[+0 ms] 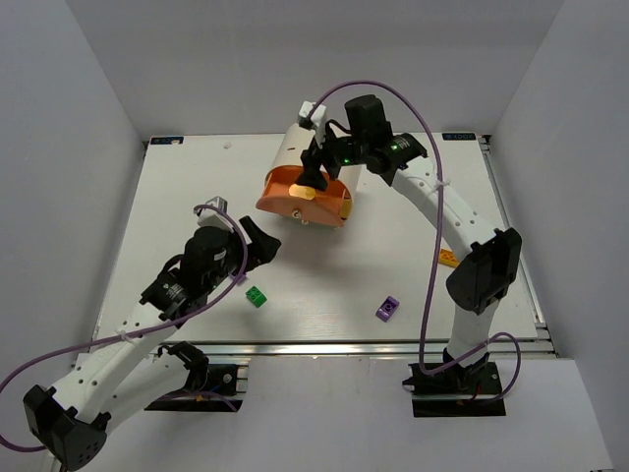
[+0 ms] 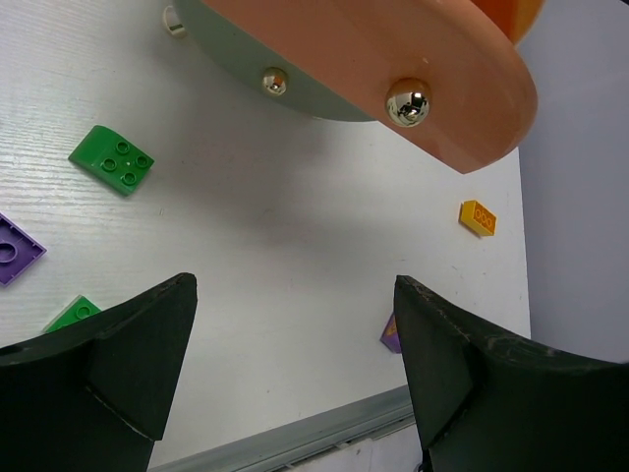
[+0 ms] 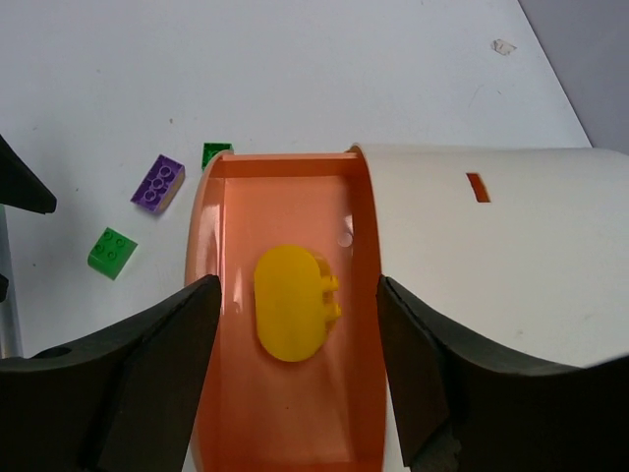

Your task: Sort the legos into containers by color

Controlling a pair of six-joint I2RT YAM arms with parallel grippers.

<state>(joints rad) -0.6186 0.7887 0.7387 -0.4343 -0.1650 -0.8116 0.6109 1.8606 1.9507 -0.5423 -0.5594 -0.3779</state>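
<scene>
While the right claw (image 3: pixel 297 287) gapes empty above the orange plastic drawer (image 3: pixel 285 169), the open, empty left claw (image 2: pixel 295 295) sits nearer the green studded brick (image 1: pixel 257 296).

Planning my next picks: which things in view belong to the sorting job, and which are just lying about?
Part of the job:
- cream drum
- its open orange drawer
- yellow lego lying in the drawer
- green legos
- purple lego
- orange-yellow lego

Just lying about:
- small white scrap on the table
</scene>
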